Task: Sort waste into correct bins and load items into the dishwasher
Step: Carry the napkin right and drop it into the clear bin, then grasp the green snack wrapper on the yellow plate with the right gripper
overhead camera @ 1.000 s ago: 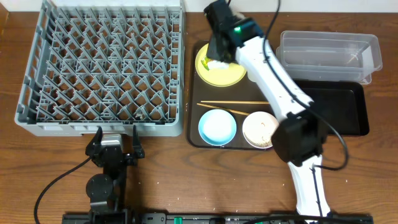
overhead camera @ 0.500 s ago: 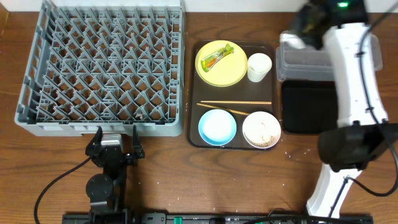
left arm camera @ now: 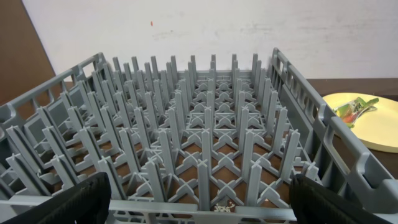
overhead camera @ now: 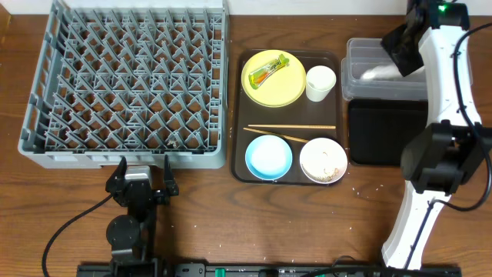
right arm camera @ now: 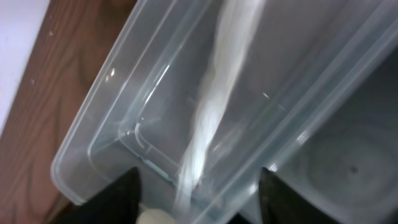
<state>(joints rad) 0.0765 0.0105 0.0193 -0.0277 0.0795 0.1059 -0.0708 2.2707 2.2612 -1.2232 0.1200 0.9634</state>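
1. The crumpled white napkin (overhead camera: 377, 74) now lies within the clear tub (overhead camera: 361, 45) at the far right of the table. One second ago it was being lifted off the yellow plate (overhead camera: 273, 86); half a second ago it was being carried over the tub's left end.
2. In the right wrist view the napkin (right arm camera: 211, 106) is recorded only as a blurred white streak against the tub's floor. Whether it has come to rest cannot be told.
3. The right gripper (overhead camera: 400, 52) is held above the tub with its fingers (right arm camera: 127, 196) spread wide and nothing pinched between them. Release is judged to have been made.
4. Only the green-yellow wrapper (overhead camera: 270, 71) is left on the plate.
5. The white cup (overhead camera: 320, 82), covered by the arm a second ago, is now exposed just right of the plate.
6. The chopsticks (overhead camera: 292, 128), blue bowl (overhead camera: 268, 156) and white bowl (overhead camera: 323, 160) are found unmoved on the brown tray (overhead camera: 239, 108).
7. The black tray (overhead camera: 380, 131), just near of the tub, is partly covered by the arm.
8. None of the dishes has been loaded into the dish rack (overhead camera: 219, 85) at the left. The left gripper (overhead camera: 142, 175) is parked near of it, fingers apart, unchanged.
9. One piece of waste is judged sorted; the wrapper is the evident next item.
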